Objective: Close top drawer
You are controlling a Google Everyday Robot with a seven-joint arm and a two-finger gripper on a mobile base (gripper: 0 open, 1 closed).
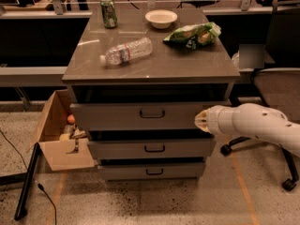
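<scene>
Room: an office space with a speckled floor and dark desks behind. An office chair stands to the right of the cabinet.
Cabinet: grey cabinet with three drawers stacked under a glossy top, seen from the front and a little above.
Top drawer: the top drawer sits directly under the tabletop. It has a wide grey panel, the tallest of the three, and a dark strip of interior shows above its upper edge. I judge it nearly home but not quite flush.
Arm: my white arm reaches in from the right, slanting downward across the drawer's front.
Cardboard box: an open cardboard box on the floor at the cabinet's left side, beside the drawers and out of their path.
Gripper: my gripper is against the right end of the top drawer's panel, well to the right of the handle. I use it as a blunt pusher, so nothing is grasped. It is closed.
Handle: a dark rectangular loop handle at the panel's centre, untouched, since closing needs no pull.
Tabletop items: a water bottle lying on its side, a can, a bowl and a green snack bag. A gentle push should keep them from jolting.
</scene>
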